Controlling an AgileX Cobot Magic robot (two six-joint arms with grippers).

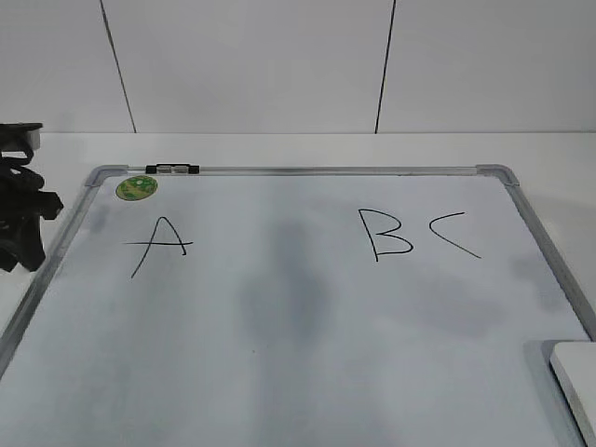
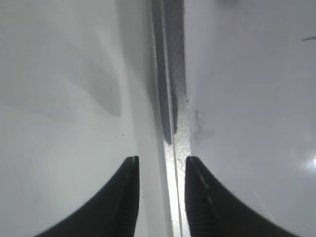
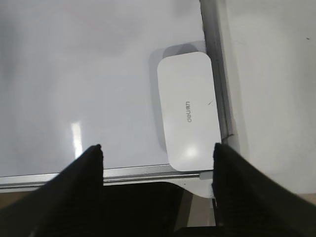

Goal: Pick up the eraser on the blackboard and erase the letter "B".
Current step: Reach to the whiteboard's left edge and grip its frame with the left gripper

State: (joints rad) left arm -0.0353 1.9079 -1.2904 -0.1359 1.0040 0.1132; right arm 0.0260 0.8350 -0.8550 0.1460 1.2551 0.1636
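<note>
The blackboard (image 1: pixel 307 171) is a white board with a silver frame, lying flat and bearing black letters A, B and C. The letter "B" (image 1: pixel 386 234) is right of centre, beside the C (image 1: pixel 456 234). The white eraser (image 1: pixel 577 380) lies on the board's near right corner; it also shows in the right wrist view (image 3: pixel 190 116), against the frame (image 3: pixel 210 44). My right gripper (image 3: pixel 158 147) is wide open and empty, above the board's near edge, short of the eraser. My left gripper (image 2: pixel 162 160) is open and empty over the board's left frame rail (image 2: pixel 174 123).
A green round magnet (image 1: pixel 136 186) sits at the board's far left corner, by a black clip (image 1: pixel 173 169) on the frame. My left arm (image 1: pixel 20 223) hangs dark at the board's left edge. White table (image 1: pixel 279 147) and wall lie beyond.
</note>
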